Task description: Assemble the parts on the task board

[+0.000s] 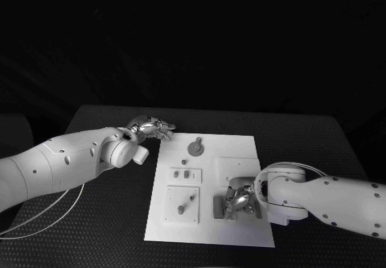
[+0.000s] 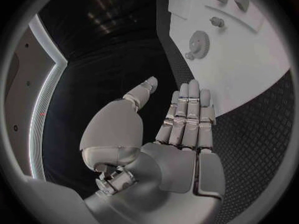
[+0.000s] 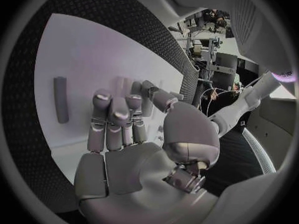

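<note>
The white task board (image 1: 241, 146) is seen lying in the middle of the black counter (image 1: 96, 223); small grey parts are spread across it, among them a round gear (image 1: 196, 148) near its far end, two small blocks (image 1: 185, 175) set side by side on a raised plate at mid-board, and a long bar (image 1: 218, 205) near the right hand. The left hand (image 1: 153, 129) is held just off the board's far left corner, above the counter; its fingers (image 2: 187, 115) are pressed together and straight, nothing being held. The right hand (image 1: 240, 202) is held over the board's near right part; its fingers (image 3: 113, 115) are curled downward beside the bar; whether a part is pinched cannot be told.
</note>
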You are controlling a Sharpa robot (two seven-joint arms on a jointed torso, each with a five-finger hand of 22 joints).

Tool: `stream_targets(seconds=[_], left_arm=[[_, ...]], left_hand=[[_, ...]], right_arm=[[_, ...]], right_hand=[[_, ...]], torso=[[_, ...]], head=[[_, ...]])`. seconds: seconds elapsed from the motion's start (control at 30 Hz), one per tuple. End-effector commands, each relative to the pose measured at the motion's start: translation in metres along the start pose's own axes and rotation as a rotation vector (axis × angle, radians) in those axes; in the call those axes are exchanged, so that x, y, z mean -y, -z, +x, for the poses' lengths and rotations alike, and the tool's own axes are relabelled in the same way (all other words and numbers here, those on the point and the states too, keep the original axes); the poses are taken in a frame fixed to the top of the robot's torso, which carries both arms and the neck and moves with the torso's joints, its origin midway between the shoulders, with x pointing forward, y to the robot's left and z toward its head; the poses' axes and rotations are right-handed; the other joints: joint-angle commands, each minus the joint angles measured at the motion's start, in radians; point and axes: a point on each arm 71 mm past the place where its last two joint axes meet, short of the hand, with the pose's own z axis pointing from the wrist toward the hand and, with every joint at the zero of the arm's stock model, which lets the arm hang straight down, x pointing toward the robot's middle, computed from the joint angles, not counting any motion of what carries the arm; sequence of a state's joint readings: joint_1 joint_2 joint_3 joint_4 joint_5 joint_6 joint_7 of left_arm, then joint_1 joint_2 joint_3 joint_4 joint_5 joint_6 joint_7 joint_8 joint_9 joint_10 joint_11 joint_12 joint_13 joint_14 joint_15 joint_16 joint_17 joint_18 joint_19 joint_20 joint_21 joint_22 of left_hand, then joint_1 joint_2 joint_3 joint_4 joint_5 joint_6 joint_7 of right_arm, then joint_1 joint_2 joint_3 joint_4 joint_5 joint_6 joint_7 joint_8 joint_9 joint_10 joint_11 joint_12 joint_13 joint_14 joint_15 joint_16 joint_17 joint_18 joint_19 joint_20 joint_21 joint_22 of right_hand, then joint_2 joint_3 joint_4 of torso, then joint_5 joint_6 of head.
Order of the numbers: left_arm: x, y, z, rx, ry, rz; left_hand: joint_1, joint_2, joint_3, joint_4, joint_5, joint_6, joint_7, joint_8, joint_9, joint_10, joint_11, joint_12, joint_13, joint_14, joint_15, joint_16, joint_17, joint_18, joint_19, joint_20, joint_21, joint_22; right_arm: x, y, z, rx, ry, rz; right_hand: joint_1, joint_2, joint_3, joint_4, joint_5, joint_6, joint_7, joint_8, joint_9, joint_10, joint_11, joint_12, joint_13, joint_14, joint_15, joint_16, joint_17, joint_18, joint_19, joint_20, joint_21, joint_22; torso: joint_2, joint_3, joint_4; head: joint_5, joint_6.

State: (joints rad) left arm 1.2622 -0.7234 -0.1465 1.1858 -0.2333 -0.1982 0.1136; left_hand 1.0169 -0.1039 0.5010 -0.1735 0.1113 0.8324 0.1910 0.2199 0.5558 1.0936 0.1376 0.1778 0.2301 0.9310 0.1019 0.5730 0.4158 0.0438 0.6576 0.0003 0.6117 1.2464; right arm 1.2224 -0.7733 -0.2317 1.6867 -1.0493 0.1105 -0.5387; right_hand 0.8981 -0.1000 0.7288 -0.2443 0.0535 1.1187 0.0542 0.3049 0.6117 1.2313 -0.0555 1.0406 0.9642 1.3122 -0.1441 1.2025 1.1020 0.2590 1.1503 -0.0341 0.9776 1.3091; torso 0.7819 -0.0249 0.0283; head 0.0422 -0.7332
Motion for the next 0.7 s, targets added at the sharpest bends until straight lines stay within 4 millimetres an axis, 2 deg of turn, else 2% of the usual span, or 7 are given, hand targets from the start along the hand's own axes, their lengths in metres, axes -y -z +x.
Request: stream_targets(seconds=[0.03, 0.1, 0.2, 0.43, 0.47, 0.57, 0.7], left_arm=[[0.001, 0.0, 0.002, -0.02, 0.005, 0.011], [0.001, 0.0, 0.002, -0.02, 0.005, 0.011], [0.001, 0.0, 0.002, -0.018, 0.004, 0.009], [0.001, 0.0, 0.001, -0.016, 0.004, 0.008], [0.001, 0.0, 0.001, -0.016, 0.004, 0.008], [0.001, 0.0, 0.001, -0.013, 0.003, 0.008], [0.0, 0.0, 0.0, -0.013, 0.003, 0.007]], left_hand=[[-0.003, 0.005, -0.001, 0.007, -0.005, -0.004, 0.0, 0.004, -0.001, -0.007, -0.003, 0.007, -0.001, 0.008, -0.001, -0.005, 0.001, 0.01, 0.009, 0.001, -0.004, 0.002], [-0.003, 0.005, -0.001, 0.007, -0.005, -0.004, 0.0, 0.004, -0.001, -0.007, -0.003, 0.007, -0.001, 0.008, -0.001, -0.005, 0.002, 0.01, 0.009, 0.001, -0.004, 0.002], [-0.003, 0.005, -0.001, 0.007, -0.006, -0.004, 0.0, 0.004, -0.001, -0.007, -0.003, 0.007, -0.001, 0.008, -0.001, -0.005, 0.002, 0.01, 0.009, 0.001, -0.005, 0.002], [-0.003, 0.005, -0.001, 0.008, -0.006, -0.004, 0.0, 0.005, -0.001, -0.007, -0.003, 0.007, -0.001, 0.008, -0.001, -0.006, 0.003, 0.01, 0.009, 0.001, -0.005, 0.002], [-0.003, 0.005, -0.001, 0.008, -0.006, -0.004, 0.0, 0.005, -0.001, -0.007, -0.003, 0.007, -0.001, 0.008, -0.001, -0.006, 0.003, 0.01, 0.009, 0.001, -0.005, 0.002], [-0.003, 0.005, -0.002, 0.007, -0.006, -0.004, 0.0, 0.005, -0.001, -0.007, -0.003, 0.007, -0.001, 0.008, -0.001, -0.006, 0.003, 0.01, 0.009, 0.001, -0.005, 0.002], [-0.003, 0.005, -0.002, 0.008, -0.006, -0.004, 0.0, 0.005, -0.001, -0.007, -0.003, 0.007, -0.001, 0.008, -0.001, -0.007, 0.004, 0.01, 0.009, 0.001, -0.005, 0.003]], right_arm=[[0.007, -0.002, 0.001, 0.015, 0.017, 0.04], [0.007, -0.002, 0.001, 0.003, 0.013, 0.037], [0.007, -0.002, 0.002, -0.006, 0.006, 0.033], [0.01, 0.001, 0.003, -0.019, -0.009, 0.003], [0.01, 0.002, 0.004, -0.019, -0.017, -0.001], [0.013, 0.006, 0.003, -0.011, -0.024, -0.017], [0.013, 0.014, -0.004, 0.03, -0.033, -0.065]], right_hand=[[0.002, 0.005, 0.004, 0.0, -0.002, 0.002, 0.002, -0.005, -0.002, 0.005, 0.001, 0.004, 0.001, 0.004, 0.0, -0.005, 0.001, 0.003, 0.006, 0.002, 0.004, 0.005], [-0.007, 0.014, 0.007, 0.012, -0.002, 0.006, 0.002, -0.004, -0.002, 0.008, 0.001, 0.005, 0.002, 0.005, 0.0, -0.005, 0.001, 0.003, 0.007, 0.005, 0.004, 0.004], [-0.014, 0.01, 0.007, 0.017, -0.002, 0.007, 0.001, -0.005, -0.002, 0.009, 0.001, 0.005, 0.003, 0.005, 0.001, -0.004, 0.001, 0.003, 0.007, 0.006, 0.004, 0.004], [-0.027, -0.029, -0.002, 0.014, 0.008, 0.007, 0.002, -0.008, -0.004, 0.009, 0.002, 0.002, 0.006, 0.006, 0.002, -0.006, 0.001, 0.003, 0.007, 0.008, 0.003, 0.004], [-0.037, -0.045, -0.023, 0.008, 0.06, 0.007, 0.002, -0.009, -0.004, 0.009, 0.004, 0.001, 0.008, 0.006, 0.002, -0.006, 0.002, 0.003, 0.007, 0.008, 0.005, 0.005], [-0.045, -0.068, -0.05, 0.002, 0.075, 0.005, 0.003, -0.012, -0.004, 0.008, 0.004, 0.0, 0.01, 0.007, 0.002, -0.007, 0.001, 0.003, 0.007, 0.008, 0.004, 0.005], [-0.059, -0.082, -0.089, 0.003, 0.103, -0.003, 0.007, -0.017, -0.005, 0.007, 0.006, -0.002, 0.012, 0.006, 0.001, -0.008, 0.001, 0.003, 0.005, 0.008, 0.002, 0.003]], torso=[[0.0, 0.0005, -0.0008], [0.0, 0.0005, -0.0008], [0.0, 0.0002, -0.0001], [0.0, 0.0005, 0.0002], [0.0, 0.0004, 0.0001], [0.0, 0.0003, -0.0002], [0.0, 0.0005, -0.0003]], head=[[0.001, 0.0], [0.001, 0.0], [0.0, 0.001], [-0.002, 0.003], [-0.002, 0.003], [-0.003, 0.005], [-0.003, 0.007]])
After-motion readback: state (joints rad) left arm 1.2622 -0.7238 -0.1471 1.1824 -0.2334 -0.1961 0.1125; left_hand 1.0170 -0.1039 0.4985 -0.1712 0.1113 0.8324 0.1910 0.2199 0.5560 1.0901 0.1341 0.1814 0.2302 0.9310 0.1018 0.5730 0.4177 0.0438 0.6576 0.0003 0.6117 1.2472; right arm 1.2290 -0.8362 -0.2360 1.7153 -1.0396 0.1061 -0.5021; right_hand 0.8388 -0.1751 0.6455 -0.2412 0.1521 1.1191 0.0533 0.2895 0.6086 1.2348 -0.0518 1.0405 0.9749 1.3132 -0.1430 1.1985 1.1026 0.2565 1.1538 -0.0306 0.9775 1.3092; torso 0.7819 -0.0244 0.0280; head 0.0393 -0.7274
